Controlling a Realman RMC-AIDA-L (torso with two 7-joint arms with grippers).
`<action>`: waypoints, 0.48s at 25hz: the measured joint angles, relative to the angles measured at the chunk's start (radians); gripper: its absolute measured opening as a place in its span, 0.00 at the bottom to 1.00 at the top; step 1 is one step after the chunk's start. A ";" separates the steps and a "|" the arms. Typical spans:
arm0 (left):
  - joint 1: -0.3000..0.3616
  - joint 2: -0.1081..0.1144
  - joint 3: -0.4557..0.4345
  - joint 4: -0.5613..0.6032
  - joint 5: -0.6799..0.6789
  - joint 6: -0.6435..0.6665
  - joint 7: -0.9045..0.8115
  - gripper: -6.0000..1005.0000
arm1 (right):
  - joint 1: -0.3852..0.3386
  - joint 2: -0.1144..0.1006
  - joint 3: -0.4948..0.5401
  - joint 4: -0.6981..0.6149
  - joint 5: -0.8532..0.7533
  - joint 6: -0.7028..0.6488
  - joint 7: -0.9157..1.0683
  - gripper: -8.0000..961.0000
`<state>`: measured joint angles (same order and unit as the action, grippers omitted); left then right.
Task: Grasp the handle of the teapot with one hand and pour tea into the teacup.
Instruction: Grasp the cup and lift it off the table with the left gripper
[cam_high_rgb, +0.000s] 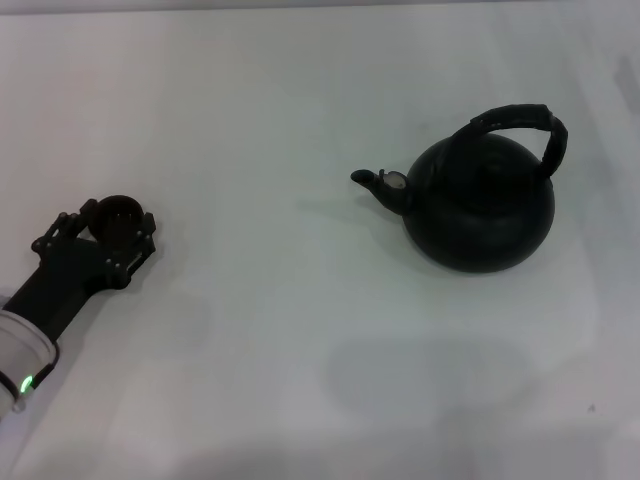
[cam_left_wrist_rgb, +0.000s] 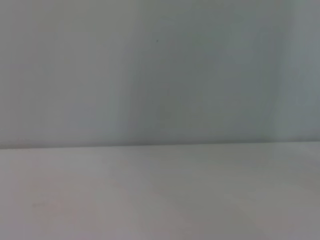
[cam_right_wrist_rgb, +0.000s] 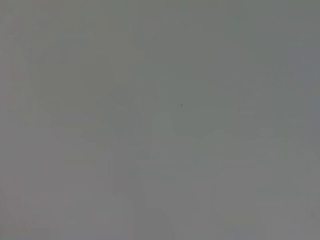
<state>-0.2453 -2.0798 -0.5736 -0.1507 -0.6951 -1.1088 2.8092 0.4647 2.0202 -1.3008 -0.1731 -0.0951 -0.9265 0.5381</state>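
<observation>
In the head view the large round black teapot (cam_high_rgb: 480, 205) stands upright on the white table at the right. Its short spout (cam_high_rgb: 375, 183) points left and its arched handle (cam_high_rgb: 520, 125) rises over the top. The tiny dark teacup (cam_high_rgb: 120, 214) sits at the far left of the table. My left gripper (cam_high_rgb: 117, 222) is around the cup, with a black finger (cam_high_rgb: 62, 230) close against each side. The right gripper is out of view. No tea is visible. Both wrist views show only blank surface.
The white table (cam_high_rgb: 280, 330) stretches between the cup and the teapot. A soft shadow lies on it at the front, right of the middle. The left wrist view shows the table's far edge (cam_left_wrist_rgb: 160, 145) against a pale wall.
</observation>
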 joint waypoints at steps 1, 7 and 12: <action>0.001 0.000 0.000 -0.001 0.000 -0.002 -0.001 0.85 | 0.000 0.000 0.000 0.000 0.000 0.000 0.000 0.87; 0.004 0.002 0.001 -0.005 0.000 -0.017 -0.005 0.77 | -0.002 0.000 0.000 0.000 0.000 0.000 0.002 0.87; -0.001 0.000 0.001 -0.007 0.000 -0.019 -0.005 0.70 | -0.003 0.000 0.000 -0.002 0.000 0.000 0.002 0.87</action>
<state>-0.2462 -2.0796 -0.5721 -0.1581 -0.6949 -1.1275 2.8040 0.4617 2.0202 -1.3008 -0.1748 -0.0951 -0.9265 0.5405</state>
